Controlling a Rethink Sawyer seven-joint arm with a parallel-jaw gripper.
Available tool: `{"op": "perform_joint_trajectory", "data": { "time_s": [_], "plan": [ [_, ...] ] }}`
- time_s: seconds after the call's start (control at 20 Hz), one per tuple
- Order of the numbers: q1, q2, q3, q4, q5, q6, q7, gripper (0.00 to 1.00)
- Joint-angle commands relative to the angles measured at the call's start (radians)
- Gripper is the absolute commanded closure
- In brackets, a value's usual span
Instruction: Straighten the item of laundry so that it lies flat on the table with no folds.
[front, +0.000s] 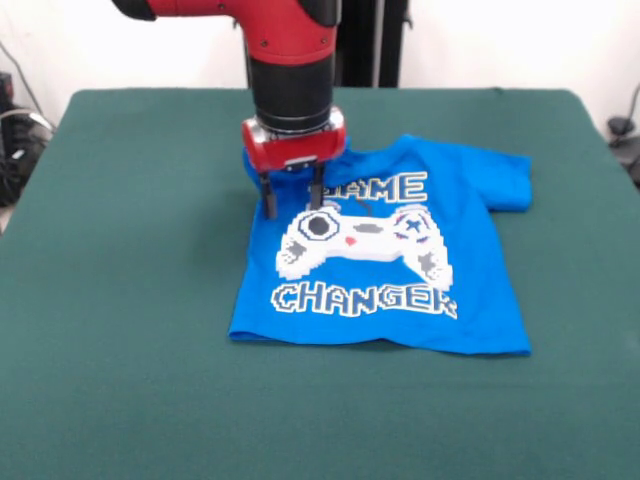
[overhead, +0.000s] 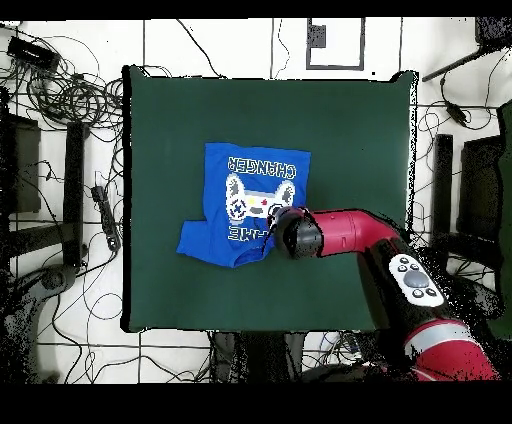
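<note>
The blue T-shirt lies print side up on the green table, with its hem toward the front camera. The sleeve at the picture's right is spread out. The other sleeve does not show; that shoulder is bunched under the arm. My gripper points straight down at that shoulder, with its fingers apart. One fingertip is at the shirt's edge and the other is on the cloth beside the "GAME" lettering. In the overhead view the shirt sits mid-table, and the wrist hides the gripper.
Wide bare green felt surrounds the shirt on all sides. The red arm reaches in over the table's near edge in the overhead view. Cables and stands lie on the floor around the table.
</note>
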Motion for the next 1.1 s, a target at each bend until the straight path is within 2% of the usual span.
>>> {"op": "perform_joint_trajectory", "data": {
  "time_s": [0.05, 0.85, 1.1],
  "plan": [
    [0.034, 0.011, -0.015, 0.134, 0.033, -0.088, 0.196, 0.0],
    [0.004, -0.035, -0.015, 0.196, 0.045, -0.082, 0.142, 0.0],
    [-0.005, 0.01, -0.014, 0.165, 0.034, -0.098, 0.133, 0.0]
  ]
}}
